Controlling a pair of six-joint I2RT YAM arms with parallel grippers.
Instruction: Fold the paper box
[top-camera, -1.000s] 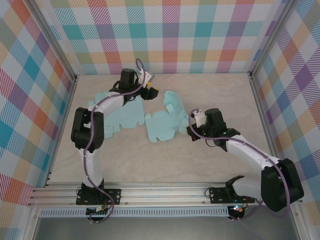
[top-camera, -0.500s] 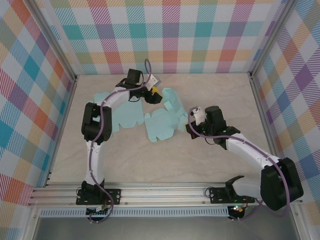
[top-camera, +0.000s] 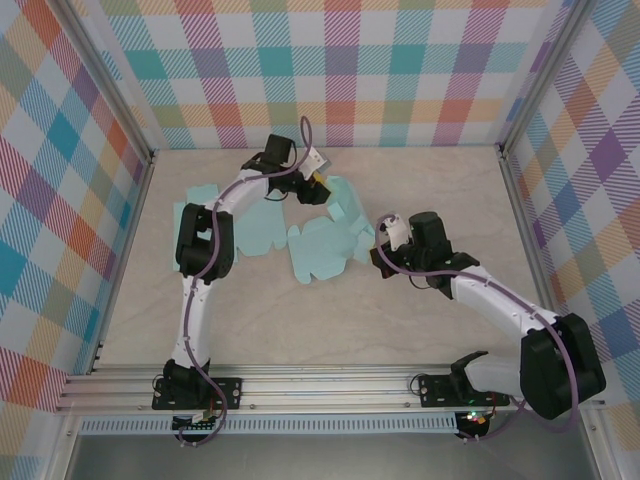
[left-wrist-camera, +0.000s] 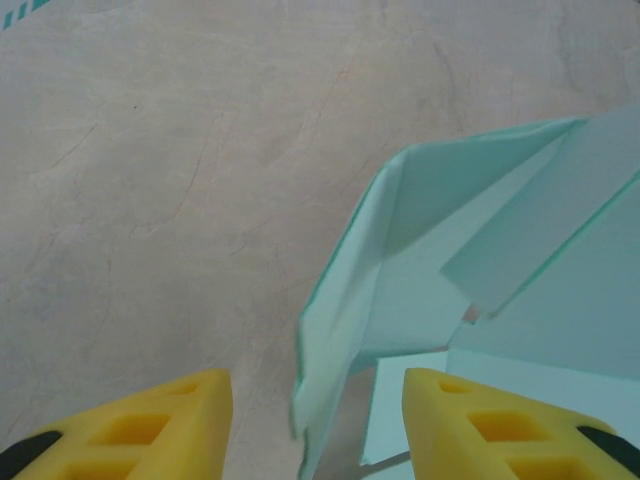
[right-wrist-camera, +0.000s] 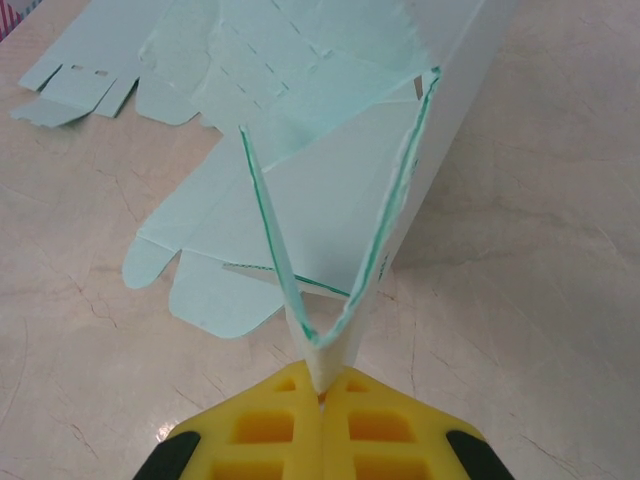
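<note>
Toward the far side of the table (top-camera: 250, 320), a little past the middle, lies the paper box (top-camera: 325, 250). It is a pale teal blank, mostly flat, and its long axis runs across the table from the left wall side toward my right arm.

My right gripper (right-wrist-camera: 322, 385) is pinched tight on the near right corner of the blank. The fingers are together on a doubled edge, and from that pinch two panels rise and spread away in a V. This hand is the anchor.

My left gripper (left-wrist-camera: 315, 400) is at the far end of the same sheet, beyond the right hand and closer to the back wall, with its fingers apart. In the left wrist view a raised flap stands on edge in the gap between the two yellow pads, running straight away from the hand. It sits about midway between the pads. I cannot tell whether the paper brushes either pad, because its lower edge blurs at the bottom of the frame. It looks free.

I judge that the next move belongs to the left hand. The flap lies dead ahead and lengthwise in its gap, so closing would catch it across its thickness. The right hand is well apart from that flap.
</note>
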